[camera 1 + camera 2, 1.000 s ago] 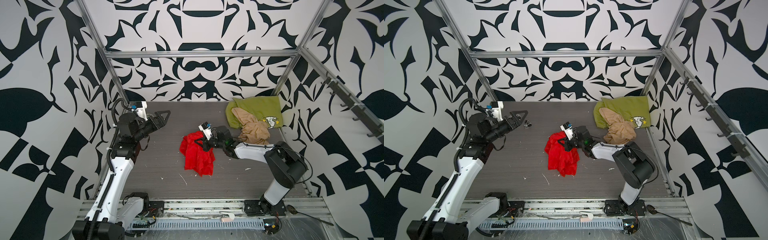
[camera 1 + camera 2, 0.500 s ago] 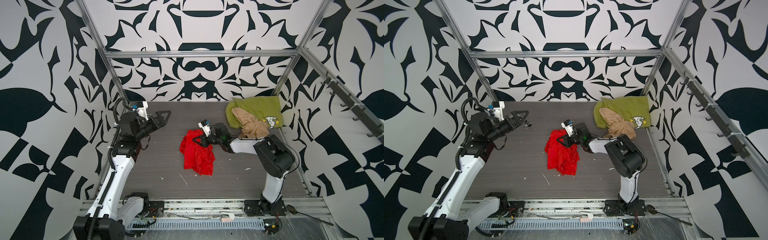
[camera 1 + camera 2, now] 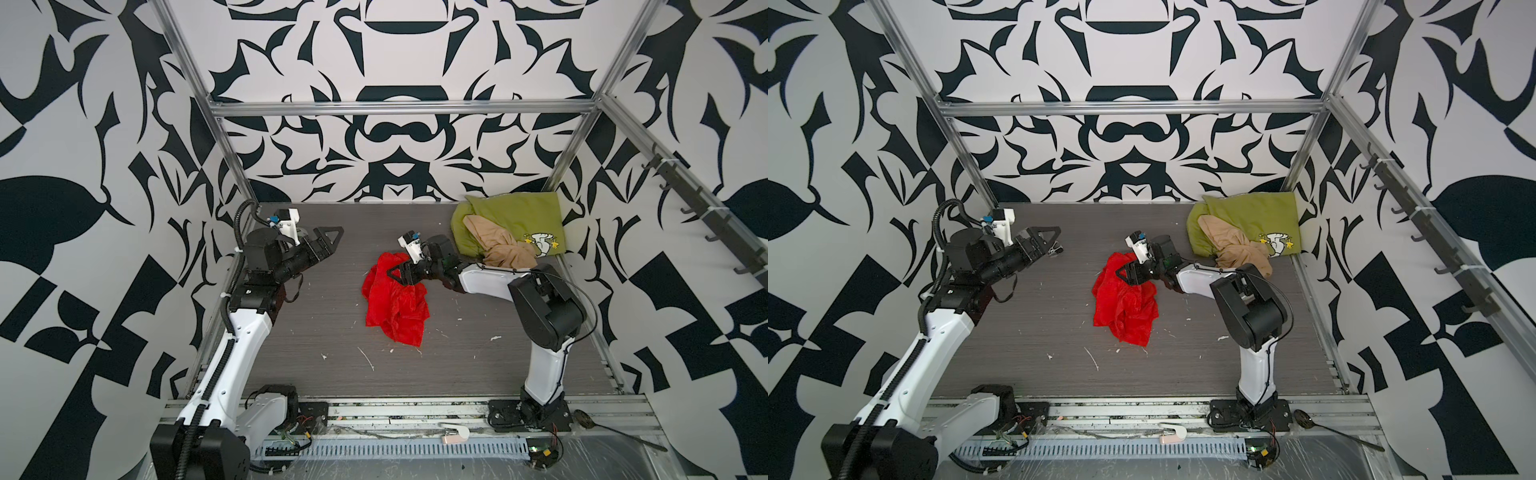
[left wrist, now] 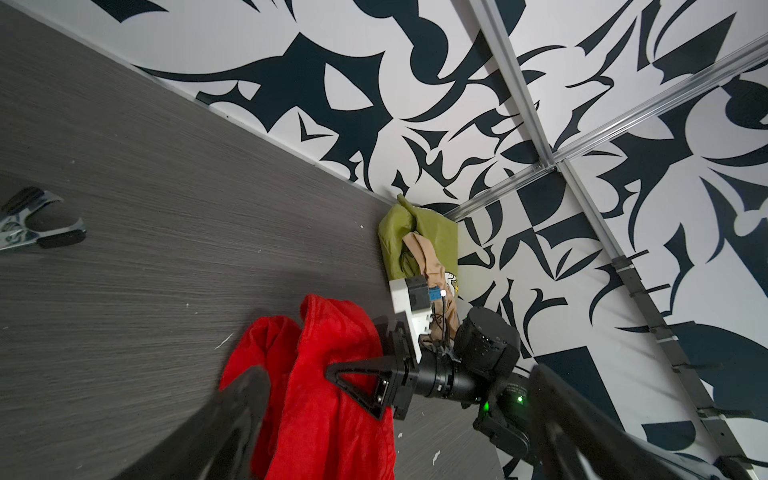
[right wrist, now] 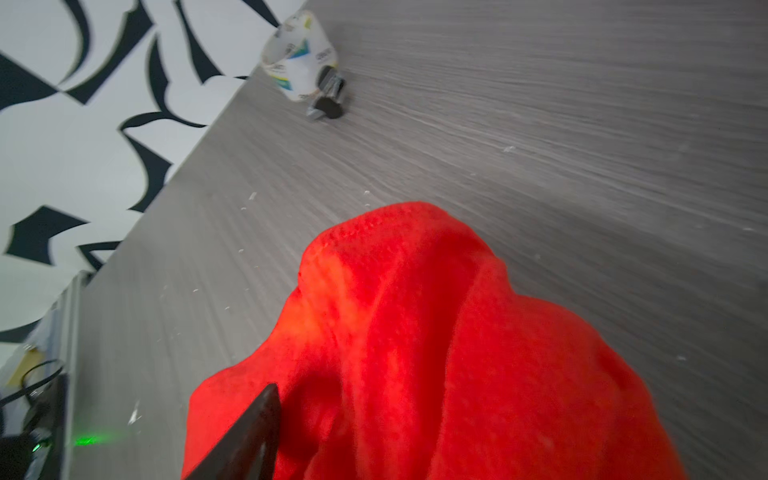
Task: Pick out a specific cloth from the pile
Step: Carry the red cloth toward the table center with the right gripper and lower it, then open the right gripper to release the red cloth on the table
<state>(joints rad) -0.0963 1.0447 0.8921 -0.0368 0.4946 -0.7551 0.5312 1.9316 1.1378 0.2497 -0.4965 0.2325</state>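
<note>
The red cloth (image 3: 395, 307) (image 3: 1125, 307) lies crumpled mid-table, apart from the pile in the far right corner. The pile is an olive-green printed cloth (image 3: 515, 216) (image 3: 1254, 216) with a tan one (image 3: 494, 245) on top. My right gripper (image 3: 395, 276) (image 3: 1126, 275) sits low at the red cloth's far edge, jaws open, with red folds (image 5: 457, 353) draped between them. In the right wrist view one finger (image 5: 249, 436) shows and the other is hidden under fabric. My left gripper (image 3: 328, 237) (image 3: 1050, 237) hangs open and empty at the far left, above the table.
A metal spring clamp (image 3: 1055, 249) (image 4: 33, 224) lies near the far left wall beside a white printed roll (image 5: 295, 62). White crumbs dot the grey table (image 3: 478, 365). A rail of hooks (image 3: 706, 220) runs along the right wall.
My right gripper's jaws have spread apart on the red cloth, and that arm's elbow has swung inward. The left arm has barely shifted.
</note>
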